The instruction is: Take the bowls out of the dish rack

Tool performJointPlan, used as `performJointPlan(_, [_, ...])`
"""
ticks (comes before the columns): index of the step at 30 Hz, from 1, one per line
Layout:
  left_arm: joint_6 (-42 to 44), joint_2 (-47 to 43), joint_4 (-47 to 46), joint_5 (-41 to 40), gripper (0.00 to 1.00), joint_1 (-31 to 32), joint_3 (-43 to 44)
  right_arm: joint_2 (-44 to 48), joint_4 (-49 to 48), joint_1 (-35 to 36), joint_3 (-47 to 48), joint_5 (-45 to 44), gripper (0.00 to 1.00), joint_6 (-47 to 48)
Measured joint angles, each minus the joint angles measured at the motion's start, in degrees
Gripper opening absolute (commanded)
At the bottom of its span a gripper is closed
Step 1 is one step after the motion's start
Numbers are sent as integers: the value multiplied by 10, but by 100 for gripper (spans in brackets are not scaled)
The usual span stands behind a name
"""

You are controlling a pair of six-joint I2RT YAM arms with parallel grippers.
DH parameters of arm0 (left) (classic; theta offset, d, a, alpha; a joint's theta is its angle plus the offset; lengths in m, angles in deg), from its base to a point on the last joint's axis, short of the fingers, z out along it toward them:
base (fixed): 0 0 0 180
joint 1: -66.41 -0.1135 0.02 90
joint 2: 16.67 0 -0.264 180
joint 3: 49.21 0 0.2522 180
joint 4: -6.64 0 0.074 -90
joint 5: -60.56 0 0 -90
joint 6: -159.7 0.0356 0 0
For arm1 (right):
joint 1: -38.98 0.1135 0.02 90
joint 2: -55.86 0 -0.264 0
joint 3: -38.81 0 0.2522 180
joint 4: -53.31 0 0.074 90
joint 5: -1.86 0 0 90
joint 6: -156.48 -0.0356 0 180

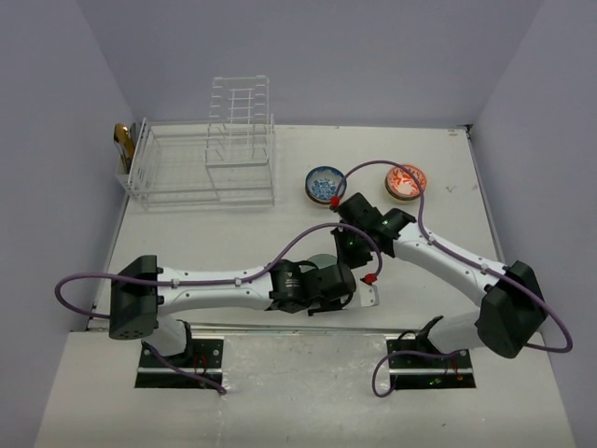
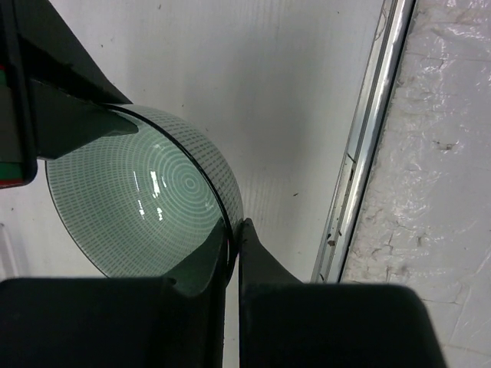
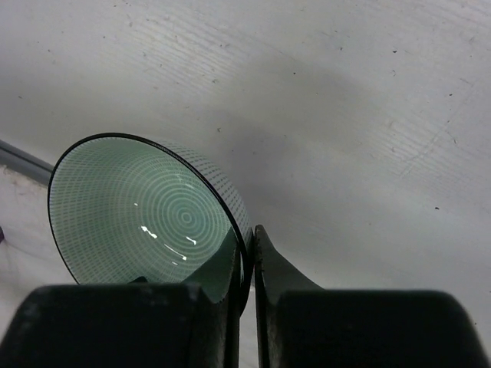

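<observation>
My left gripper (image 2: 232, 230) is squeezed nearly shut on the rim of a glossy round green bowl (image 2: 146, 199) with fine concentric rings inside. One of its fingers (image 2: 265, 261) is outside the wall and the other is inside. My right gripper (image 3: 247, 239) is closed just as tightly on the same bowl, pinching another stretch of the dark rim in the same way. So both grippers have hold of the bowl. From each wrist it sits to the left of the fingertips, tipped so that its hollow faces the camera.

The white wire dish rack (image 1: 205, 202) stands at the far left of the white table (image 1: 205, 243). The green bowl is well apart from it, nearer to me and off to its right. The rack's long axis runs left to right along the far edge. Its tall slotted tower (image 1: 240, 117) stands upright at the right end, and a small golden-brown object (image 1: 121, 145) is at the left end.

Right of the rack, a blue patterned bowl (image 1: 325, 184) rests mouth up on the table. An orange bowl (image 1: 407, 182) rests mouth up farther right.
</observation>
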Motion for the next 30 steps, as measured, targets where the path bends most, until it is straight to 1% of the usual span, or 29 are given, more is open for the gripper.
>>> performJointPlan(3, [3,11,9,-10,0,2,7,-10,-1,4,0,-9,0,1])
performJointPlan(4, [4,13,9,-14,5,2,7,-11,-3,5,0,-12,0,1])
performJointPlan(5, [4,14,9,-21,20,3,7,-12,-5,6,0,-16,0,0])
performJointPlan(6, [4,15,9,-30,62,3,7,-12,-7,6,0,-19,0,0])
performJointPlan(7, [3,15,6,-50,93,4,7,-12,-6,6,1,-24,0,-5])
performJointPlan(8, [-2,13,0,-71,100,4,7,-12,-6,5,1,-30,0,-8])
performJointPlan(11, [-18,-4,-26,-122,100,1,-3,-12,-7,-10,4,-39,0,-14])
performJointPlan(13, [-29,-36,-44,-147,100,0,-22,-12,-13,-37,10,-41,0,-15])
performJointPlan(15, [-45,-84,-60,-164,100,1,-45,-12,-23,-76,20,-40,0,-15])
performJointPlan(19, [-105,-215,-83,-225,100,1,-93,-33,-35,-161,68,-42,0,-13])
performJointPlan(23, [-198,-311,-66,-330,100,-4,-98,-74,-46,-196,139,-45,0,-11])
performJointPlan(25, [-250,-342,-32,-376,100,-10,-99,-101,-48,-203,181,-46,0,-9])
performJointPlan(28, [-293,-376,7,-410,100,-15,-110,-155,-50,-207,256,-53,0,-6])
performJointPlan(30, [-313,-401,33,-417,100,-15,-129,-198,-59,-209,305,-58,0,-4])
